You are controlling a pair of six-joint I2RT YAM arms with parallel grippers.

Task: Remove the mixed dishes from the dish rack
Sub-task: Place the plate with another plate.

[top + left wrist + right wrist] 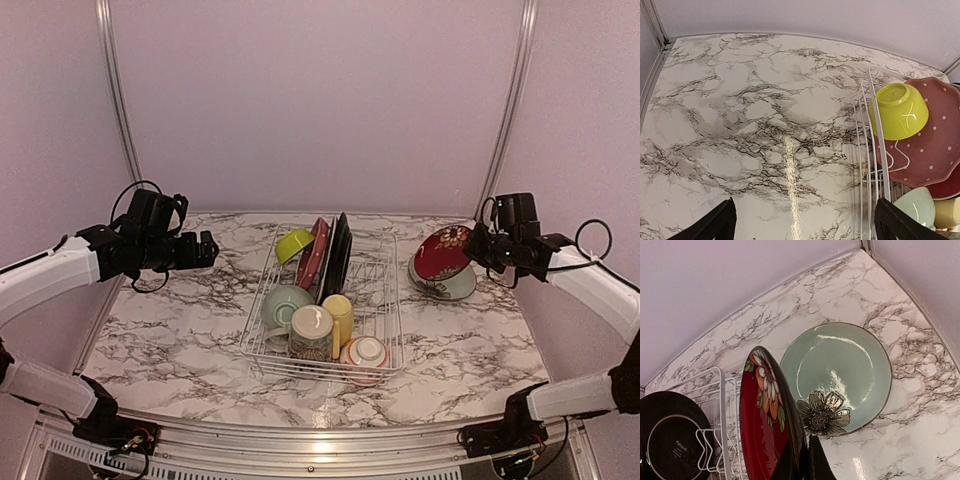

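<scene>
The white wire dish rack [392, 300] stands mid-table. It holds a lime bowl [293, 244], a red dotted plate [935, 145], a black plate [337, 256], a pale-green bowl [285, 305], a cream mug [311, 332], a yellow mug [338, 315] and a red-patterned bowl [366, 352]. My right gripper [805, 460] is shut on the rim of a red flowered plate [762, 425], held tilted on edge above a grey-green flowered plate [840, 375] lying on the table right of the rack. My left gripper [807, 225] hangs open over bare marble left of the rack.
The marble tabletop [170, 330] is walled by lilac panels behind and at both sides. The rack's left rim [879, 135] runs close to my left gripper's right fingertip [895, 225]. The black plate [670, 440] stands upright in the rack, left of the held plate.
</scene>
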